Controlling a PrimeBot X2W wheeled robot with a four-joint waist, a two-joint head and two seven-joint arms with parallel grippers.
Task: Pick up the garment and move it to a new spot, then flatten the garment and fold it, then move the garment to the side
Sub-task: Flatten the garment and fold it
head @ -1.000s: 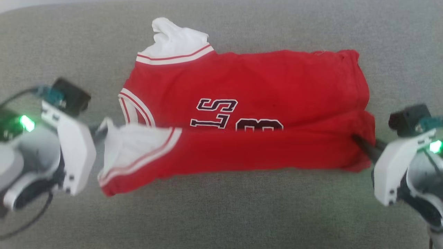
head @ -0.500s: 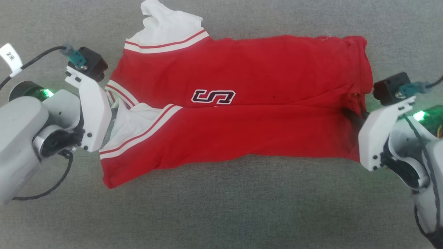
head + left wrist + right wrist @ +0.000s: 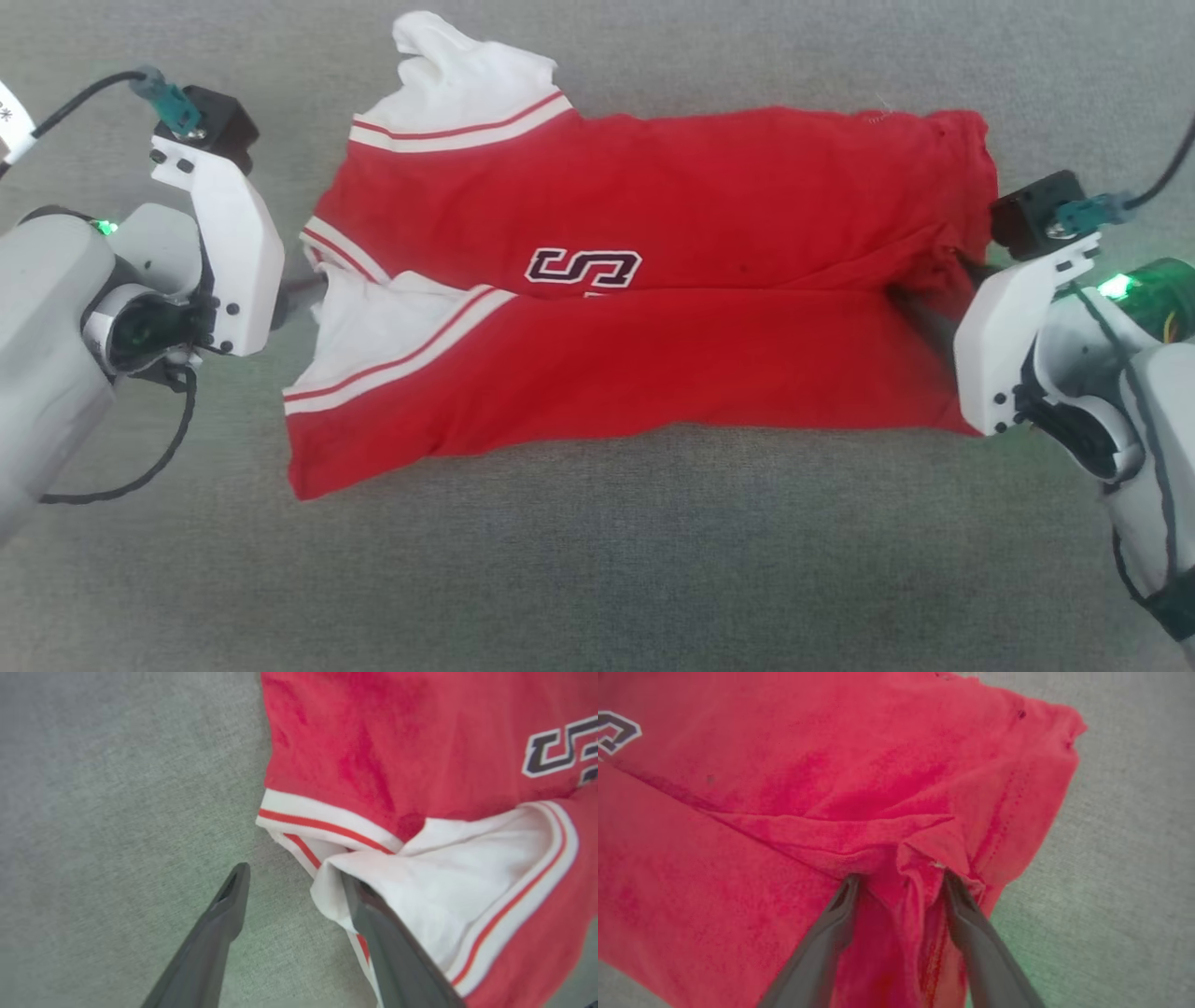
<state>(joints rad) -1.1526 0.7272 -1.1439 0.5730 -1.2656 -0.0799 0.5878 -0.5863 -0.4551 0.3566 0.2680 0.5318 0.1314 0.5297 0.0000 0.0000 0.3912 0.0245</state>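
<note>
Scene: A small red jersey-style T-shirt with white short sleeves (image 3: 709, 373) lies spread sideways on a grey fabric-covered bench (image 3: 597, 560). Its collar end points toward the robot's left and its hem toward the right.

Fold: The shirt's near long edge is turned over onto the middle with the plain red back up. This makes a crease along the shirt's length. A black letter "S" outlined in white (image 3: 583, 268) shows just above that crease.

Sleeves: The far white sleeve (image 3: 457, 93), edged in red-and-white striped trim, sticks out at the far left corner. The near white sleeve (image 3: 373, 327) lies folded in on top of the red body.

Left pincer: The left pincer (image 3: 294, 873) stands at the collar end with its two long dark fingers spread wide. One finger is over bare bench and the other touches the white edge of the near sleeve. No cloth is clamped between them.

Right pincer: The right pincer (image 3: 901, 877) stands at the hem end, where the crease runs out. Its fingers are spread wide against the cloth, and a bunched ridge of red fabric rises loosely between them, unpinched.

Arms: White wrist housings flank the shirt on both sides, each showing a green light. A black cable (image 3: 140, 476) loops beside the left arm.
</note>
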